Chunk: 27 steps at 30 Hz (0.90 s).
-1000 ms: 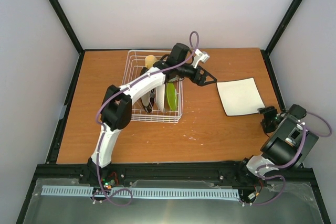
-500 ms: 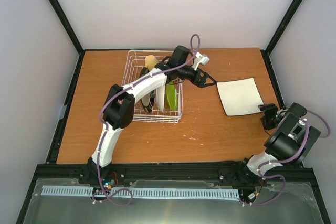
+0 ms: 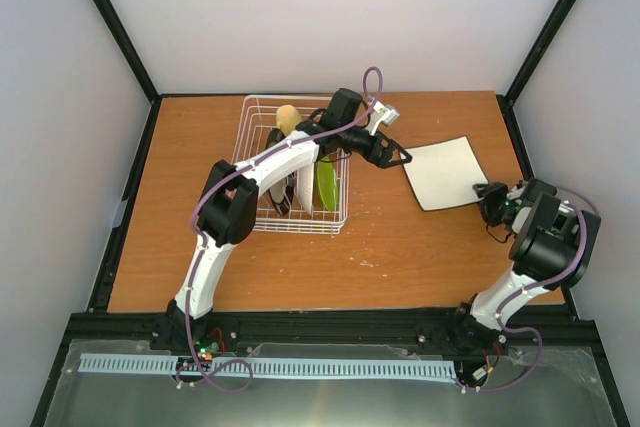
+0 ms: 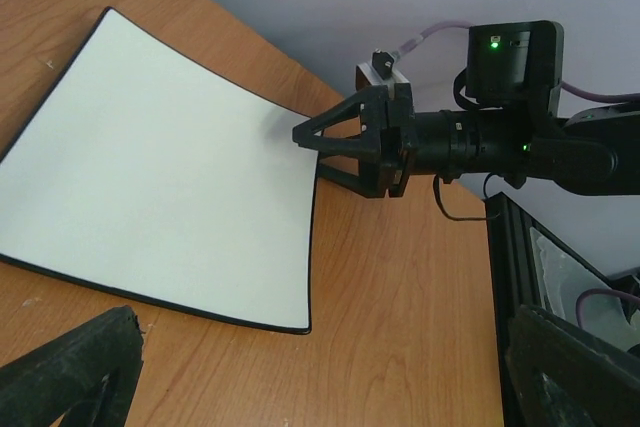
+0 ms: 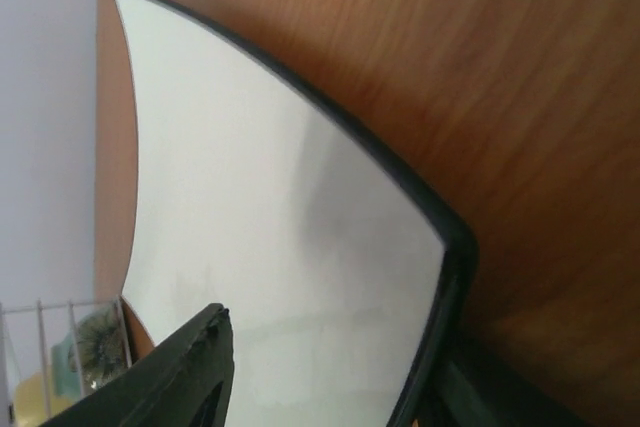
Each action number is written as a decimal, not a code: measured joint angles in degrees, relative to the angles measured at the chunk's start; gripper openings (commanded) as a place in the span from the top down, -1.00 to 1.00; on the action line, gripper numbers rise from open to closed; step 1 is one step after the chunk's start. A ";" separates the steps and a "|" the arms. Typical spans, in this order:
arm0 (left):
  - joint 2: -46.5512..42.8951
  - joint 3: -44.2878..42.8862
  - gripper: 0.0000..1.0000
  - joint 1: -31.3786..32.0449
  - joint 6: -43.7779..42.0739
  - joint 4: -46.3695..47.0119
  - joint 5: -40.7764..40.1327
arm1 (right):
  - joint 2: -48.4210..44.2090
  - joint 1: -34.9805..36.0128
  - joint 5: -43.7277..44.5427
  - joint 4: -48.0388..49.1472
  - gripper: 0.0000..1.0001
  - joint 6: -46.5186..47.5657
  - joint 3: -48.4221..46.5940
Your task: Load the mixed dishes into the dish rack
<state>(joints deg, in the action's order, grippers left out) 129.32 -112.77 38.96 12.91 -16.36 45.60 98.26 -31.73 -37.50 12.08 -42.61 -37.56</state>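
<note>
A square cream plate with a dark rim [image 3: 445, 174] lies flat on the table right of the dish rack [image 3: 258, 162]. The rack holds the yellow-tan mug [image 3: 287, 117], the white plate [image 3: 304, 189] and the lime-green plate [image 3: 326, 185], both on edge. The grey-green cup does not show clearly. My left gripper [image 3: 402, 157] is open and empty well above the square plate's left corner [image 4: 150, 177]. My right gripper [image 3: 487, 197] is open, its jaws astride the plate's near right corner [image 5: 300, 227]. It also shows in the left wrist view [image 4: 308, 152].
The black frame rail [image 3: 520, 137] runs close along the table's right edge behind my right arm. A corner of the rack with a patterned dish [image 5: 98, 332] shows far off in the right wrist view.
My right gripper has moved left with the square plate's corner. The plate has slid a little left toward my left gripper, which has barely moved.
</note>
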 measured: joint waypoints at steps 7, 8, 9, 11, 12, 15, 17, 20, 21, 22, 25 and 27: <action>0.00 0.00 -1.00 -0.35 -0.24 0.00 -0.39 | 2.93 1.55 0.13 2.21 0.94 -2.73 0.07; 0.00 0.00 -1.00 -0.42 -0.26 0.00 -0.42 | 3.08 1.44 -0.63 2.56 0.94 -3.48 0.02; 0.00 0.00 -1.00 -0.48 -0.28 0.00 -0.46 | 3.15 1.44 -1.55 3.15 0.94 -3.89 0.00; 0.00 0.00 -0.99 -0.61 -0.42 -0.04 -0.68 | 3.17 1.62 -2.27 3.82 0.94 -3.98 0.02; 0.00 0.00 -0.99 -0.70 -0.48 -0.07 -0.90 | 3.26 1.62 -2.47 4.09 0.94 -4.00 0.20; 0.00 0.00 -1.00 -1.01 -0.70 -0.46 -1.40 | 3.26 1.60 -3.76 6.43 0.94 -4.68 1.60; 0.00 0.00 -0.99 -1.49 -0.83 -0.94 -1.36 | 3.34 1.60 -5.40 9.07 0.94 -5.38 2.97; -0.17 0.52 -0.99 -3.13 -0.76 -1.25 -0.11 | 4.48 1.62 -9.14 16.46 0.94 -8.02 5.95; -0.46 1.14 -0.99 -4.04 -0.74 -1.27 0.33 | 5.33 1.62 -10.69 20.04 0.94 -9.31 7.21; -0.87 1.90 -0.99 -5.14 -0.74 -1.40 0.66 | 6.14 1.64 -11.85 23.19 0.94 -10.88 8.15; -2.25 3.10 -0.99 -9.70 -0.85 -3.23 1.11 | 10.05 1.88 -15.69 36.98 0.94 -18.08 11.30; -3.13 3.10 -1.00 -12.04 -0.90 -4.22 1.14 | 14.34 2.19 -17.51 49.35 0.94 -25.09 12.79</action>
<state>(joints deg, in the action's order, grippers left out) 126.19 -109.67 26.92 12.01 -20.58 46.74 112.60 -29.54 -55.00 61.43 -67.70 -24.77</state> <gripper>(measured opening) 0.997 0.061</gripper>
